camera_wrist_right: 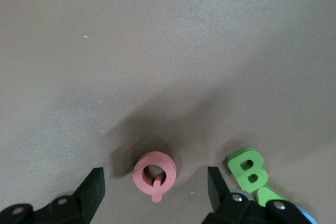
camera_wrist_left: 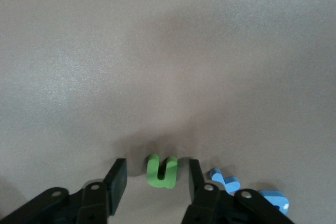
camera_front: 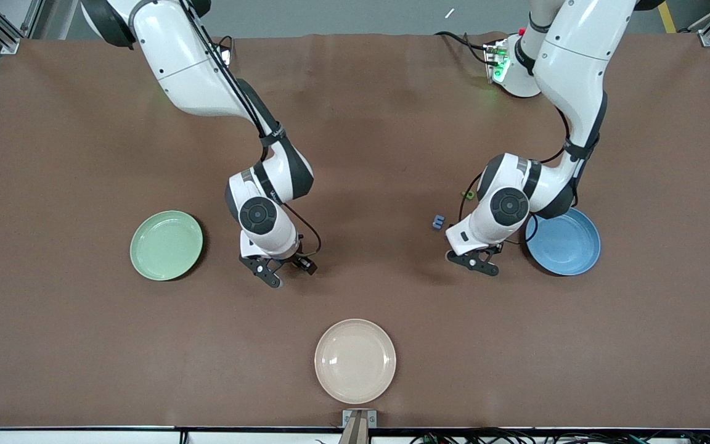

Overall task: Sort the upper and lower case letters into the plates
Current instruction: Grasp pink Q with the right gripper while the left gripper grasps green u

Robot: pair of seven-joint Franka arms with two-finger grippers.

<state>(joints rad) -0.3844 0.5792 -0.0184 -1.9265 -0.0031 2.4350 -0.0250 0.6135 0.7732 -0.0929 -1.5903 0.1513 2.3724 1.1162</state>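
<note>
Jaws straddle green u, pink Q; front view hides both.

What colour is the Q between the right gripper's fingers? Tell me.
Pink. The Q lies on the table between the right gripper's open fingers, clearest in the right wrist view.

Brown tabletop. Mint green plate, blue plate, cream plate. Green letter u, pink Q, green B, blue letters.
</note>
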